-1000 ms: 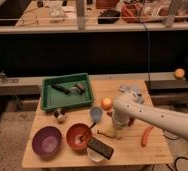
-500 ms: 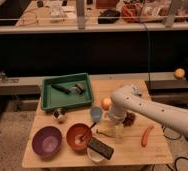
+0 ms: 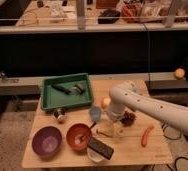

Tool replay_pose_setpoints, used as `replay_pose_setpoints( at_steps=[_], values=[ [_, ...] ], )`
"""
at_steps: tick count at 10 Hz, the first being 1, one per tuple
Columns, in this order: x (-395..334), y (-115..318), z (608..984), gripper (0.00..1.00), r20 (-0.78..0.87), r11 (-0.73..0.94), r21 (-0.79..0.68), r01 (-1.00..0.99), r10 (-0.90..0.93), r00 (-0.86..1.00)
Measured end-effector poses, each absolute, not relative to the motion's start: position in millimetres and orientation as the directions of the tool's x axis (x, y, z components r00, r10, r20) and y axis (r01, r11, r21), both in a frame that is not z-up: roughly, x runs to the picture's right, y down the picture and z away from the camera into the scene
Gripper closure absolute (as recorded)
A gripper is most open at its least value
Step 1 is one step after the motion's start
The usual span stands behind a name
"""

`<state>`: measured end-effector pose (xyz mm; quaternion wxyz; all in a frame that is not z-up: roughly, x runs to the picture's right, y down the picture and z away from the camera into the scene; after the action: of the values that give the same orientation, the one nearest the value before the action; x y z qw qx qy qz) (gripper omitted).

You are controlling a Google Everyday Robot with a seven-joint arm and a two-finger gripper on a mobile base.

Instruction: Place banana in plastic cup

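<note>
The pale-yellow banana (image 3: pixel 112 131) lies on the wooden table (image 3: pixel 137 152), its dark stem end pointing left. The small light-blue plastic cup (image 3: pixel 95 114) stands upright just left of it, behind the red-orange bowl (image 3: pixel 78 136). My white arm reaches in from the right and bends down over the table's middle. The gripper (image 3: pixel 117 120) hangs right above the banana and a little right of the cup. My wrist partly hides the banana.
A green tray (image 3: pixel 49 100) with dark items sits at the back left. A purple bowl (image 3: pixel 47 141) is at the front left. A black flat device (image 3: pixel 101 148) lies on a white dish. An orange ball (image 3: pixel 105 103), an orange-red sausage piece (image 3: pixel 147 135) and a dark red item (image 3: pixel 129 118) are nearby.
My arm has risen a little and shifted slightly, keeping the gripper above the banana. The objects have not moved.
</note>
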<state>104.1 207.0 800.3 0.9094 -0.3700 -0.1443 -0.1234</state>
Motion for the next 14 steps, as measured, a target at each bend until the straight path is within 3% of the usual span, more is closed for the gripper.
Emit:
replay_pose_setpoints(
  at_steps=[6,7,12,14],
  values=[
    [132.2,209.7,817.0,0.22,0.285,0.725,-0.639,0.258,-0.088,0.954],
    [137.3,212.3,822.9,0.28,0.274,0.722,-0.646,0.246,-0.082,0.958],
    [149.5,219.1,847.5,0.8,0.224,0.708,-0.677,0.204,-0.066,0.972],
    [149.0,218.0,848.4,0.97,0.228,0.709,-0.676,0.2,-0.058,0.972]
  ],
)
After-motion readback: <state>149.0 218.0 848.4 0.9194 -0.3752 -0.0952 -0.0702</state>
